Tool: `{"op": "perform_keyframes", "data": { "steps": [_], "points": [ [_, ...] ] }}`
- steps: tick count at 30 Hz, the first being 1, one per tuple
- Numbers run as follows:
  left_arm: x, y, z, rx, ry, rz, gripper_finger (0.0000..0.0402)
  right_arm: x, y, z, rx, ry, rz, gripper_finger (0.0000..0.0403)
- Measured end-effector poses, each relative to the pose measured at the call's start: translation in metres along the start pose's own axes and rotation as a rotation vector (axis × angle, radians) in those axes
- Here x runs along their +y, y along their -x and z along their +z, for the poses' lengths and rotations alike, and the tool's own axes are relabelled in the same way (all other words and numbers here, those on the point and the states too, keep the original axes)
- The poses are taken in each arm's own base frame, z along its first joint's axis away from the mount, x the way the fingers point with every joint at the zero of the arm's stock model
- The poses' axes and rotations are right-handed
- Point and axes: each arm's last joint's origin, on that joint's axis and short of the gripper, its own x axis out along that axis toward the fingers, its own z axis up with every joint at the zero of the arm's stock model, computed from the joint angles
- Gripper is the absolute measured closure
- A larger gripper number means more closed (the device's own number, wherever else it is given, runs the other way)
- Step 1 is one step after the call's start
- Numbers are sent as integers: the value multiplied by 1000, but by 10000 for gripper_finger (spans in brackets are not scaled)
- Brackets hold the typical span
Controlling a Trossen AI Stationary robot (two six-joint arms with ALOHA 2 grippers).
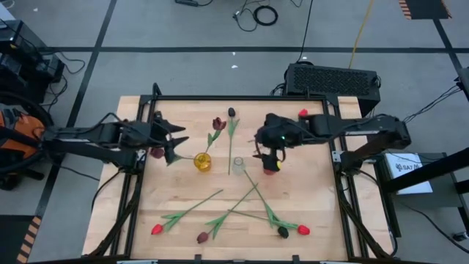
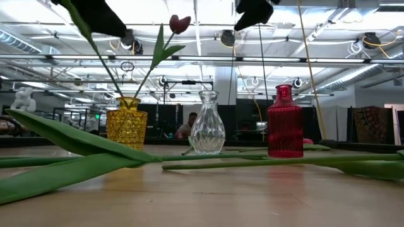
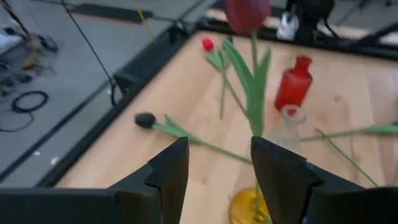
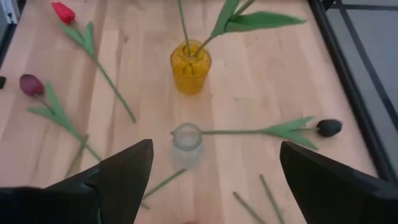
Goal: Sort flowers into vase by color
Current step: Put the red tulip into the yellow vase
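A yellow vase, a clear vase and a red vase stand in a row mid-table. Two tulips stand with their stems in the yellow vase. One has a maroon head; the other leans left, its dark red head below my left arm. My left gripper hangs open just left of the yellow vase and above it, both fingers to the left of the maroon tulip's stem without touching. My right gripper is wide open above the red vase, holding nothing.
A black tulip and a red tulip lie at the far side. Several more tulips lie crossed near the front edge, among them a red one, a maroon one and a black one. A black frame rims the table.
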Motion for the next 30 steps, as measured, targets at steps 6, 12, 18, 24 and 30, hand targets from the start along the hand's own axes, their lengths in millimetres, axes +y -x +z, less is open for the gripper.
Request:
{"op": "perform_keyframes", "data": {
  "steps": [6, 12, 18, 24, 30],
  "points": [
    [5, 12, 7, -104, 17, 7, 221, 18, -6, -27, -63, -41, 40, 60],
    [0, 7, 24, -249, 3, -2, 221, 30, -16, -41, -197, -40, 91, 60],
    [10, 11, 35, -363, 12, 83, 221, 31, -17, -41, -220, -42, 94, 60],
    [25, 46, 35, -492, 48, 72, 221, 39, -15, -42, -219, -25, 115, 60],
    [28, 84, 29, -607, 63, -217, 228, 52, -11, -36, -304, -16, 164, 60]
  ]
}}
